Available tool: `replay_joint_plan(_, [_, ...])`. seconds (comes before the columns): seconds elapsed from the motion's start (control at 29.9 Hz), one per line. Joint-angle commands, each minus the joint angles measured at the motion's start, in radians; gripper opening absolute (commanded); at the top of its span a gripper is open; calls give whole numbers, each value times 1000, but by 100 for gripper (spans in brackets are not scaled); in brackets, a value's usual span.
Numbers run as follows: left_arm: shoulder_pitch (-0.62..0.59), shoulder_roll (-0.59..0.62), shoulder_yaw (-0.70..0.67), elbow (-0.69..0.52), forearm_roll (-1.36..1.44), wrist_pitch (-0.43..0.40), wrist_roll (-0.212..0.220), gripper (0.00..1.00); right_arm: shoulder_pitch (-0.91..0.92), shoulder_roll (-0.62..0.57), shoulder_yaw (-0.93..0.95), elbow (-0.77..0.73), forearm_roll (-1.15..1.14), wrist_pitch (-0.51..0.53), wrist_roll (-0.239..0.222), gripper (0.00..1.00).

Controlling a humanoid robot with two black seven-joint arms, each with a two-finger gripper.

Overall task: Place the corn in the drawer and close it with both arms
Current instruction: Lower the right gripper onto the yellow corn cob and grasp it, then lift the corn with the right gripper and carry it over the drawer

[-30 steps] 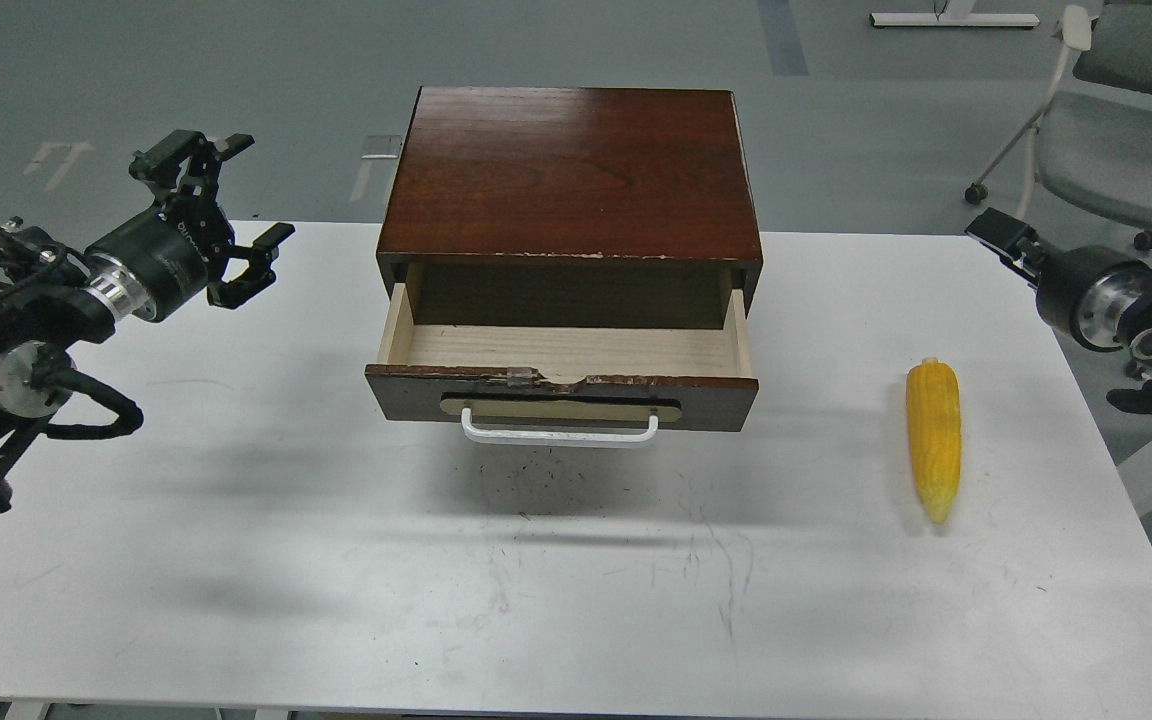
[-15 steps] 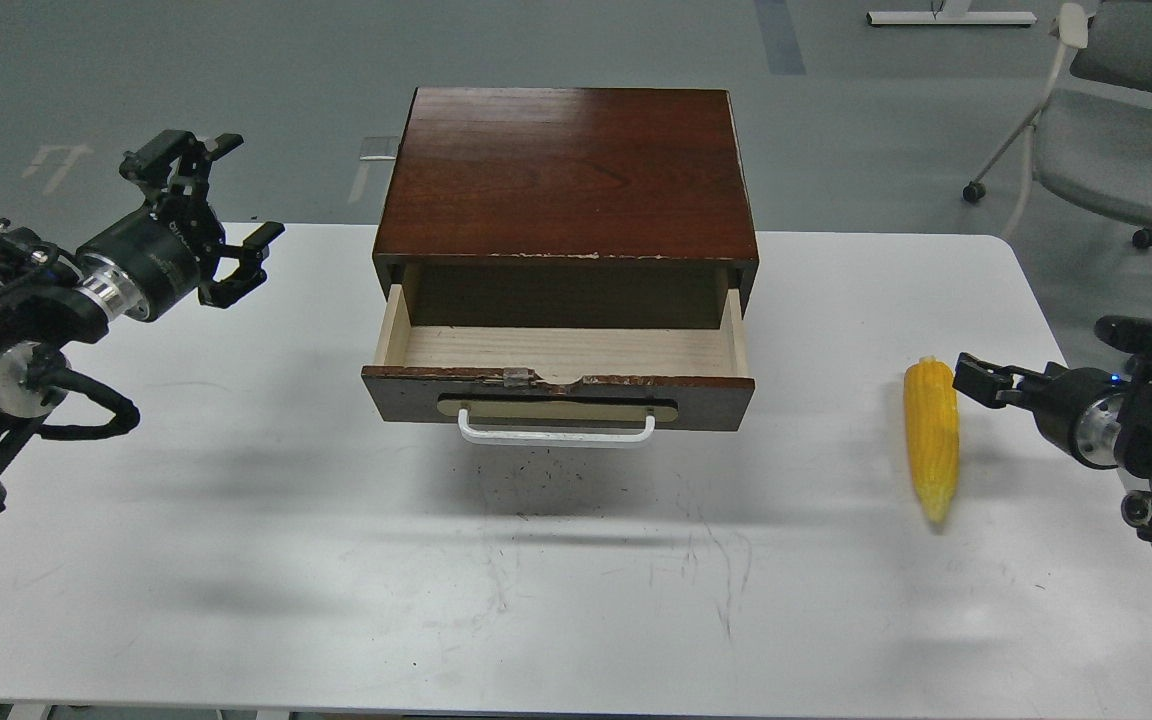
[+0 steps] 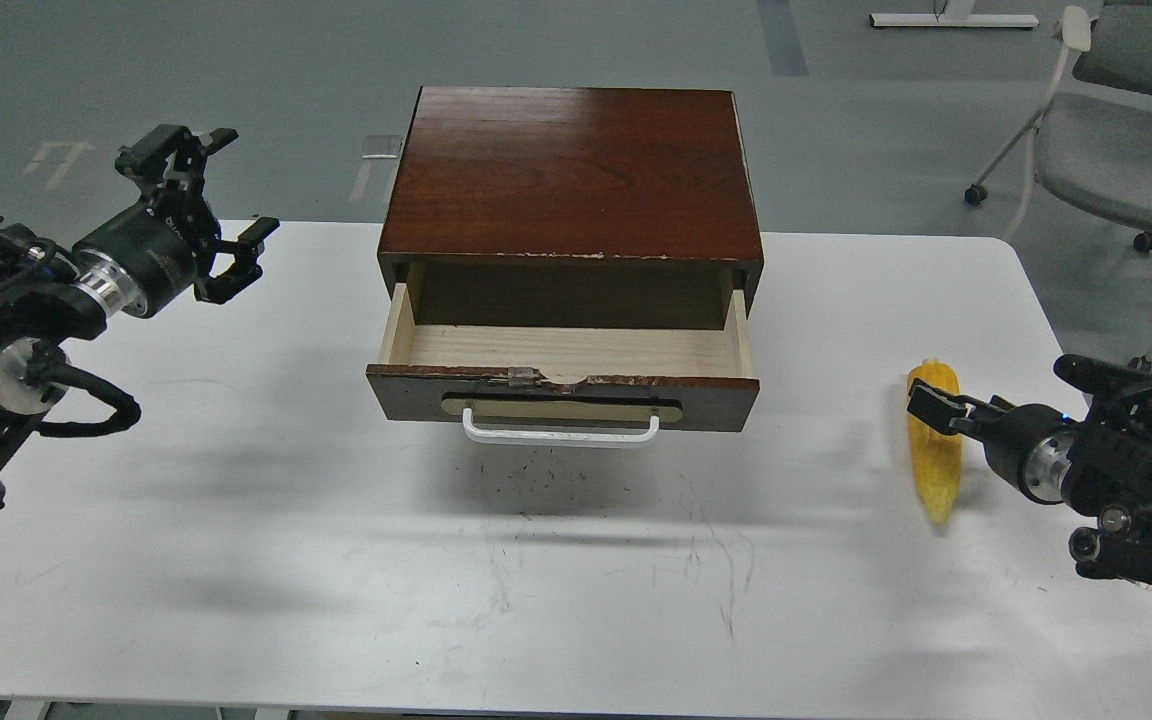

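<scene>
Reaching right gripper (image 3: pixel 936 410) onto corn (image 3: pixel 936 470) near right table (image 3: pixel 236 560) edge; finger spread unclear. Cob runs front-to-back, crosswise to arm. Left gripper (image 3: pixel 201 215) open, far left. Drawer (image 3: pixel 566 385) open.

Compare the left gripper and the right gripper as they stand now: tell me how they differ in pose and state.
The black left gripper is raised at the white table's left edge, far from the brown wooden drawer; the black right gripper is low, overlapping the yellow corn cob. The left gripper's fingers are spread wide open; the right gripper's fingers cannot be told apart. Neither visibly holds anything.
</scene>
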Motion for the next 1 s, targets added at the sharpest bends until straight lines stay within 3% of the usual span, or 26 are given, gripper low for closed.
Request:
replay_joint_plan(0.0, [-1,0,-3,0,0,-1,-1,98,-13,17,1,3,32,4,0,74])
replay_joint_plan(0.07, [-1,0,-3,0,0,-1,-1,98,-14,30,-2,3,51,11,0,67])
replay_joint_plan(0.13, [-1,0,-3,0,0,-1,-1,98,-13,47,-6,5,81,17,-8,47])
replay_joint_plan(0.2, [0,0,-1,0,0,-1,-1,98,-10,50,-5,9,144,20,-21,8])
replay_joint_plan(0.23, [0,0,-1,0,0,-1,-1,98,-7,50,-5,14,167,21,-28,0])
replay_joint_plan(0.43, [0,-2,-1,0,2,-1,-2,98,47,42,-6,65,239,27,-38,0])
replay_joint_plan(0.53, [-1,0,-1,0,3,-2,-2,98,108,24,11,68,235,23,-11,0])
replay_joint_plan(0.6, [-7,0,-1,0,5,-4,-2,98,188,-30,53,112,236,29,131,0])
replay_joint_plan(0.63, [-10,0,-1,0,6,-4,-1,98,237,-76,87,133,239,34,269,0])
replay_joint_plan(0.67, [-13,0,0,0,8,-2,-1,98,280,-103,102,140,239,47,373,0])
replay_joint_plan(0.73, [-13,-2,0,0,8,-2,1,98,322,-122,103,144,238,84,414,0])
replay_joint_plan(0.87, [-13,-2,0,0,9,-5,1,98,507,-134,90,120,149,276,434,0])
replay_joint_plan(0.97, [-13,-2,0,0,9,-5,1,98,570,-131,90,115,31,310,468,0])
